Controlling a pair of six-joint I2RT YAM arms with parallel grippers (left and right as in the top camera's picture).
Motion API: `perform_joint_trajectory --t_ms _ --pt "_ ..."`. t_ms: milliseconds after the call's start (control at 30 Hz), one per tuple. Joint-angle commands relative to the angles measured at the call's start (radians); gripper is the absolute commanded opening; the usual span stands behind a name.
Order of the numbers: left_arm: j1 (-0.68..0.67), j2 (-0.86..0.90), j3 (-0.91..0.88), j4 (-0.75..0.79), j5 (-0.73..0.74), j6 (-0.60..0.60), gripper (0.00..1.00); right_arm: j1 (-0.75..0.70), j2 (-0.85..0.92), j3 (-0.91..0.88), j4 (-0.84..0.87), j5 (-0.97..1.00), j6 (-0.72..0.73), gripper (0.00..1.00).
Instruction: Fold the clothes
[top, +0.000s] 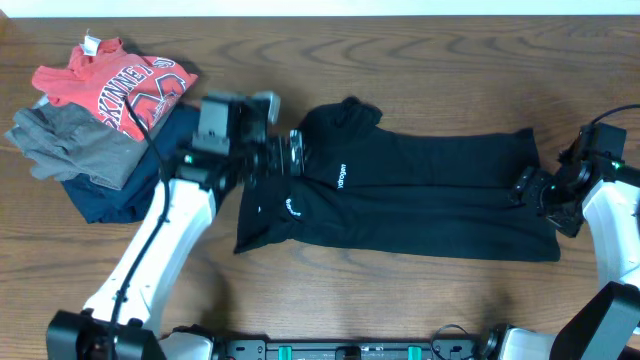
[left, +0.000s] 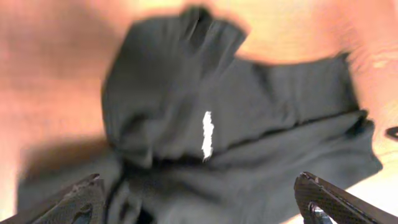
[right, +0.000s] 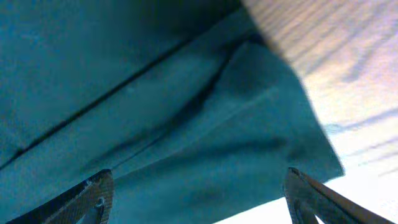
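The clothes are one black long-sleeved garment (top: 420, 190) with small white logo prints, lying partly folded across the middle of the table. My left gripper (top: 288, 152) hovers over its left end, near the collar. In the left wrist view the jaws (left: 199, 186) are wide open with the black cloth (left: 280, 93) below them and nothing held. My right gripper (top: 527, 188) is at the garment's right end. In the right wrist view its jaws (right: 199, 180) are wide open above the hem (right: 155, 93), which looks teal there.
A pile of folded clothes sits at the back left: a red shirt with white lettering (top: 110, 85) on top, a grey garment (top: 70, 145) and a navy one (top: 115, 195) beneath. My left arm (top: 175, 225) runs beside that pile. The table is wood (top: 420, 60).
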Motion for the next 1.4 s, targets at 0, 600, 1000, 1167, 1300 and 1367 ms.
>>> perform_joint_trajectory --t_ms 0,600,1000,1167,1300,1367 --pt "0.003 0.119 0.112 -0.004 -0.009 0.110 0.98 -0.010 -0.012 0.018 -0.003 -0.050 -0.036 0.85" --pt "-0.057 0.632 0.339 0.282 0.060 0.089 0.98 -0.010 -0.012 0.018 -0.021 -0.050 -0.039 0.86" --pt "-0.120 0.717 0.338 0.370 -0.029 0.087 0.95 -0.010 -0.012 0.018 -0.027 -0.050 -0.040 0.86" --pt "-0.124 0.717 0.338 0.377 -0.090 0.087 0.74 -0.010 -0.012 0.018 -0.037 -0.050 -0.039 0.86" --pt "-0.129 0.719 0.338 0.399 -0.107 0.086 0.66 -0.010 -0.012 0.018 -0.045 -0.050 -0.039 0.85" --pt "-0.134 0.720 0.338 0.406 -0.107 0.087 0.64 -0.010 -0.012 0.018 -0.045 -0.050 -0.039 0.85"
